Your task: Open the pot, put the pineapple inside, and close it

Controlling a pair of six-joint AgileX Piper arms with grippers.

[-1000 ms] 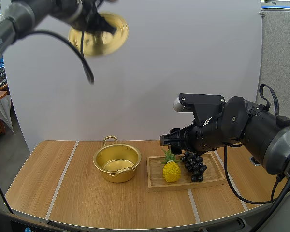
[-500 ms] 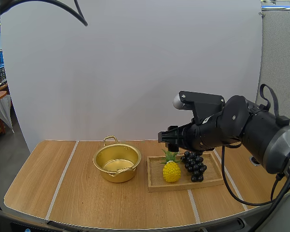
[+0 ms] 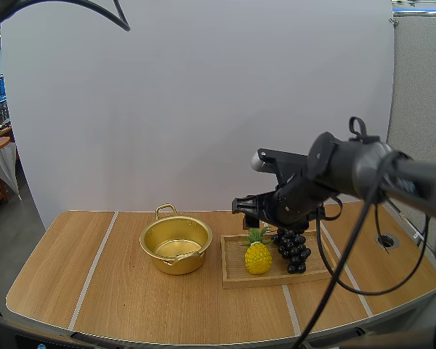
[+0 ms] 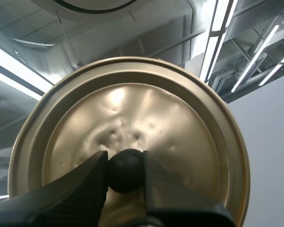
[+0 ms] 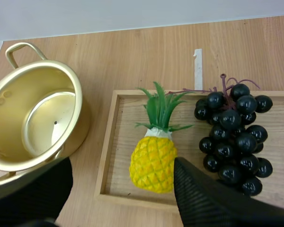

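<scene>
Right gripper (image 3: 247,207), fingers spread, had pushed out over the pineapple (image 3: 258,258). Left gripper (image 4: 125,160) stayed clamped on the knob (image 4: 125,171) of the lid (image 4: 180,118), leaving the pot (image 3: 176,244) open, so the pickup looked next.

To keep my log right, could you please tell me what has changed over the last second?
The left fingers, pinching the knob, lifted the lid up out of the high view. The right arm stretched forward, and the open right fingers now hang above the pineapple. The pot, grapes and tray stayed put.
</scene>
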